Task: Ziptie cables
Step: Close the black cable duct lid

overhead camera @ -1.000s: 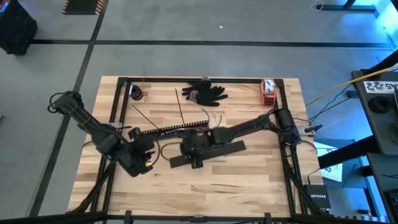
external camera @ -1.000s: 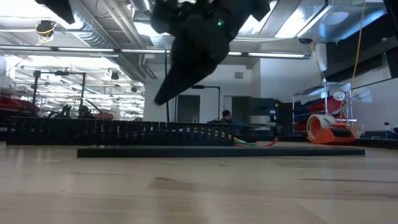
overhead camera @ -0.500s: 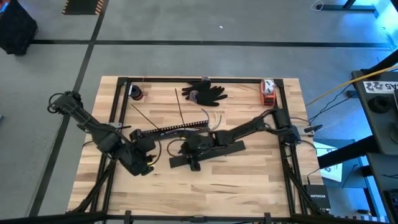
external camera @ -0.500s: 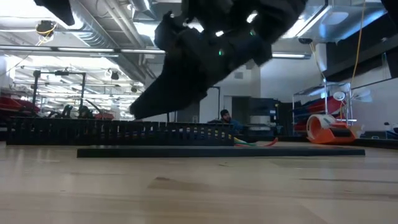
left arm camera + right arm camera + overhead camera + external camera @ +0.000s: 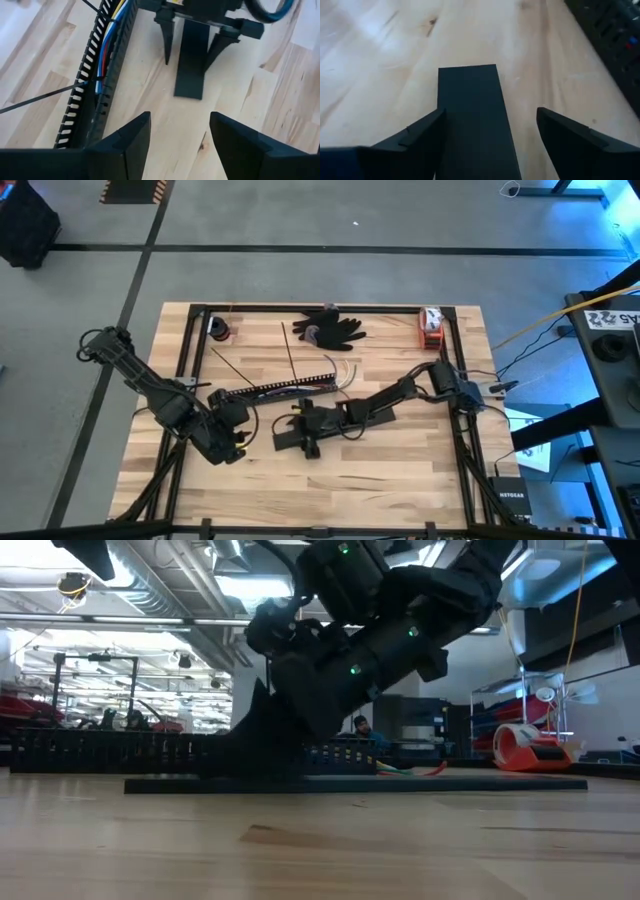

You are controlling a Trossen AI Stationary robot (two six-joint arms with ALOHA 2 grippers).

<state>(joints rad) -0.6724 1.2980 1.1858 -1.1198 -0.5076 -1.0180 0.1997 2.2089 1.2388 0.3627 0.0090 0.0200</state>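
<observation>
The right gripper point(image 5: 290, 438) straddles the flat black strip point(image 5: 470, 115) with fingers spread, while the left gripper point(image 5: 177, 127) hovers open nearby.

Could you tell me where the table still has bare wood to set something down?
The widest bare stretch lies along the near edge of the table, below the flat black strip. A smaller patch lies between the black glove and the orange tape dispenser. The middle is crowded: slotted bar, cables, left gripper and right gripper, both open.
</observation>
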